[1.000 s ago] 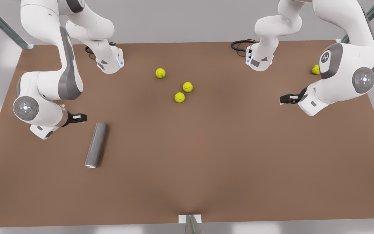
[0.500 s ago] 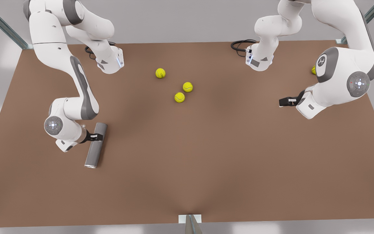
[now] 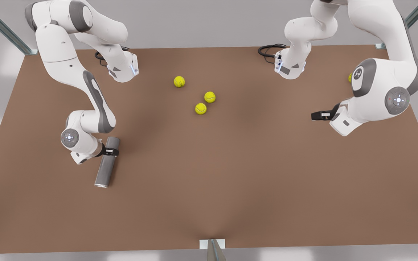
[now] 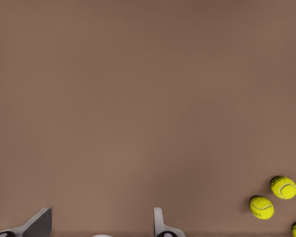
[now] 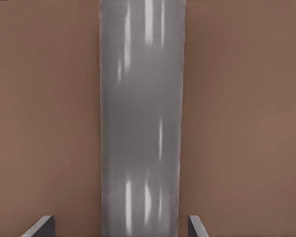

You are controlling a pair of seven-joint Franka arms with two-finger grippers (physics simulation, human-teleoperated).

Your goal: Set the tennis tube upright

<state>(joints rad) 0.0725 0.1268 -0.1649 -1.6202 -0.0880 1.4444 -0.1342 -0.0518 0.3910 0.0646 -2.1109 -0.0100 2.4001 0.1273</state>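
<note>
Since a second ago, my right gripper has come down from beside the tennis tube to straddle it near its closed end. Its fingers stand spread, one on each side of the tube, with a gap showing between each and the tube wall; nothing is pinched yet. The tube has not shifted.

Location: the tube lies flat on the brown table, near the edge on the front view's left, its silvery rim pointing toward the near edge.

My left gripper waits near the opposite edge, its fingers spread and holding nothing. Three yellow tennis balls sit well apart from the tube, toward the far middle of the table.

Assessment: the tube is a rigid, smooth grey cylinder with glossy streaks along its wall. I judge it light, probably hollow, and liable to slip or roll under a loose pinch. A firm hold across its width near the closed end, where I stand now, should let me swing it up; a slack hold risks it pivoting between the pads.
</note>
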